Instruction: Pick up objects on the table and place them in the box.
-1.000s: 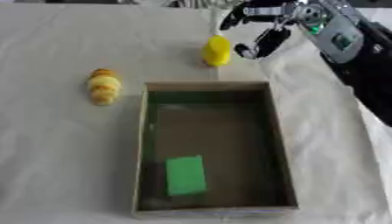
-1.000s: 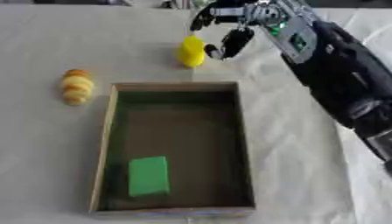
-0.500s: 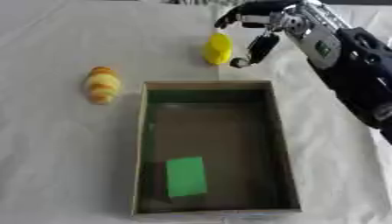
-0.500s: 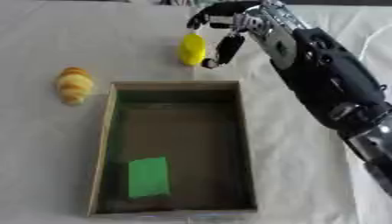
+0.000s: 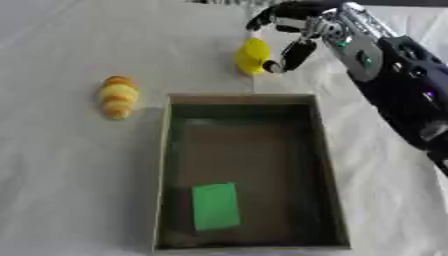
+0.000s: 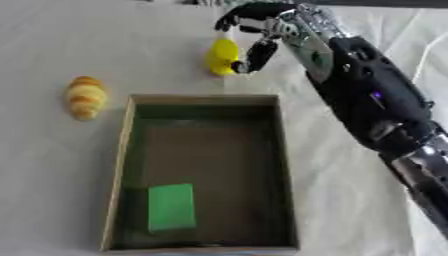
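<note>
A small yellow object (image 5: 253, 55) stands on the white cloth just beyond the box's far edge. My right hand (image 5: 291, 22) reaches in from the right and arches over it, fingers curved above its top and the thumb (image 5: 292, 54) down at its right side, close to it or touching. An orange-and-yellow ridged object (image 5: 117, 96) lies left of the box. The open box (image 5: 325, 165) has dark walls, and a green flat piece (image 5: 215, 205) lies on its floor near the front. My left hand shows in neither view.
My black right forearm (image 6: 367, 100) slants across the cloth to the right of the box. The white cloth (image 5: 61, 165) covers the table all round the box.
My right hand has moved left and down over the yellow object, its fingers now curved above the object's top. The yellow object, ridged object and box have stayed put.
</note>
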### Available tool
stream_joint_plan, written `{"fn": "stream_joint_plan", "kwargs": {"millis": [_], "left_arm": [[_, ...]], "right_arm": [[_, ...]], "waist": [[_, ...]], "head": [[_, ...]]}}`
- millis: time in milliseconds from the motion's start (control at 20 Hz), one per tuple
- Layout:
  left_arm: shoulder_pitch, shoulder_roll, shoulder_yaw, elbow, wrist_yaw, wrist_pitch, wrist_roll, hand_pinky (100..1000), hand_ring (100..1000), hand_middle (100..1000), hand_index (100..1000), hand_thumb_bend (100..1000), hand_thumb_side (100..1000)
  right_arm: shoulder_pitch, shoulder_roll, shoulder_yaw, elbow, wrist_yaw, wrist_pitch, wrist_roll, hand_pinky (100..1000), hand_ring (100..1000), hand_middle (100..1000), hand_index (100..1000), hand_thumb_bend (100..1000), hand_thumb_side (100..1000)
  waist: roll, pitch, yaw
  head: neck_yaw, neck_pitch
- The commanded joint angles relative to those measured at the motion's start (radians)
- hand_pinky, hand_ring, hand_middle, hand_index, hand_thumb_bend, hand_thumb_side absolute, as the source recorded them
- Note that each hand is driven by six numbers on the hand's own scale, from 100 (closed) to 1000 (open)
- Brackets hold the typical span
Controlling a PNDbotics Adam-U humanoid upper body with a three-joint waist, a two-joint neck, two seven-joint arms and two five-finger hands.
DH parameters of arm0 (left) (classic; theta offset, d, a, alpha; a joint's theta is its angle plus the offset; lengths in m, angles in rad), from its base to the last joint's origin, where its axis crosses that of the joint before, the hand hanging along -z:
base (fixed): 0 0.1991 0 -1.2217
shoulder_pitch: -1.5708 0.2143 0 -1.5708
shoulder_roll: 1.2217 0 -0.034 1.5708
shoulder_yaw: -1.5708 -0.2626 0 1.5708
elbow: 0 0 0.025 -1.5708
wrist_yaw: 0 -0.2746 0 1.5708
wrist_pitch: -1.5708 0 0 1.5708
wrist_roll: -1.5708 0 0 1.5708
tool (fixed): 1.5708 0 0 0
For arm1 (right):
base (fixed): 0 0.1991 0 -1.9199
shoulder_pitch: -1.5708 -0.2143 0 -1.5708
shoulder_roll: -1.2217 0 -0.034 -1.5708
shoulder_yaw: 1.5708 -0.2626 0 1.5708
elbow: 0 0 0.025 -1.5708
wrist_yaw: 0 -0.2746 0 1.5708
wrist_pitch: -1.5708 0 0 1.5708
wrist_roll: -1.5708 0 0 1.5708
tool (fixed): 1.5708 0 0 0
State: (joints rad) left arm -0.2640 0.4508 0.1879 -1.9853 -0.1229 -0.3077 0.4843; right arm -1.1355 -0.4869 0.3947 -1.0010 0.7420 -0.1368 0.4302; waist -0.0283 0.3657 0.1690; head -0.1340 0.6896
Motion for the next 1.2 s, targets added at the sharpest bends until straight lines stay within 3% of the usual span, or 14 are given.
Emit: {"fn": "stream_joint_plan", "kwargs": {"millis": [50,350,600,850,1000,1050,1200], "left_arm": [[-0.01,0.012,0.001,-0.015,0.001,-0.001,-0.006,754,754,715,788,100,455],[-0.009,0.007,0.004,-0.015,0.003,0.001,-0.006,755,753,715,788,100,463],[-0.012,0.004,0.004,-0.015,0.005,0.001,-0.008,755,753,715,788,100,468],[-0.01,0.003,0.006,-0.015,0.006,0.002,-0.007,755,752,713,788,100,473],[-0.009,0.003,0.006,-0.015,0.006,0.003,-0.006,755,752,713,788,100,473],[-0.01,0.003,0.006,-0.015,0.006,0.003,-0.006,756,753,713,787,100,470],[-0.011,0.004,0.005,-0.015,0.007,0.003,-0.008,756,753,713,788,100,470]], "right_arm": [[-0.026,-0.008,-0.015,0.001,0.0,0.008,-0.017,930,933,844,928,239,146],[-0.023,-0.004,-0.017,0.014,0.004,0.015,-0.018,924,923,818,901,208,159],[-0.023,0.003,-0.023,0.027,0.0,0.02,-0.008,898,878,691,805,100,121],[-0.021,0.011,-0.023,0.039,0.001,0.021,-0.014,873,836,578,699,100,100],[-0.021,0.014,-0.023,0.045,0.003,0.022,-0.021,870,831,567,687,100,100],[-0.021,0.015,-0.026,0.044,-0.001,0.024,-0.027,840,774,466,554,100,100],[-0.022,0.017,-0.028,0.036,-0.026,0.039,-0.074,796,690,380,435,100,100]], "waist": [[0.001,-0.015,0.005],[-0.003,-0.006,0.012],[-0.006,-0.002,0.015],[-0.007,0.0,0.02],[-0.007,0.0,0.02],[-0.007,-0.002,0.02],[-0.005,-0.008,0.017]], "head": [[-0.005,-0.02],[-0.009,-0.021],[-0.01,-0.024],[-0.012,-0.028],[-0.012,-0.028],[-0.012,-0.027],[-0.012,-0.024]]}}
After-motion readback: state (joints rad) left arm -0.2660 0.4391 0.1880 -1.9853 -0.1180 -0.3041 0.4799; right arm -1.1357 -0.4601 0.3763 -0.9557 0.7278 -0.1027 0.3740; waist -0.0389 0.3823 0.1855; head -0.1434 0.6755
